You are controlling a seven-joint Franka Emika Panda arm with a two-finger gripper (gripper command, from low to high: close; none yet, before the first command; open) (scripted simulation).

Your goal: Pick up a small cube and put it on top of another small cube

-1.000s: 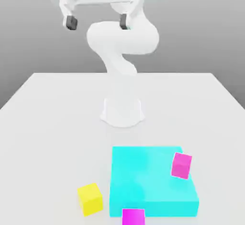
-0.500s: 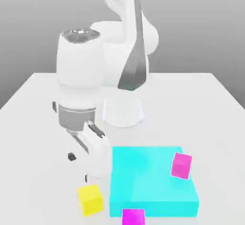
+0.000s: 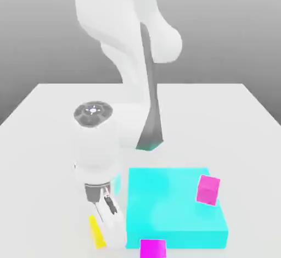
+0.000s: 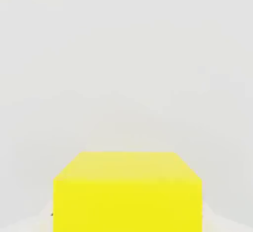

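Three small cubes sit on the white table (image 3: 49,119) around a broad, flat cyan block (image 3: 173,207): a small yellow cube (image 3: 97,232) on the bare table just off the block's edge toward the exterior view's left, a magenta cube (image 3: 208,189) resting on the block's top, and a second magenta cube (image 3: 152,248) at the block's near edge. The white arm's gripper (image 3: 108,224) is low over the yellow cube, which suggests that cube is the one meant to be lifted, with a magenta one likely the base. From outside, the hand's white body covers most of the yellow cube, leaving a thin strip showing; whether the fingers are spread or closed on it I cannot tell. That view does place the cube relative to the block and the magenta pair. The hand view gives the yellow cube (image 4: 127,191) close up, face-on and square to the camera, with plain table behind it.
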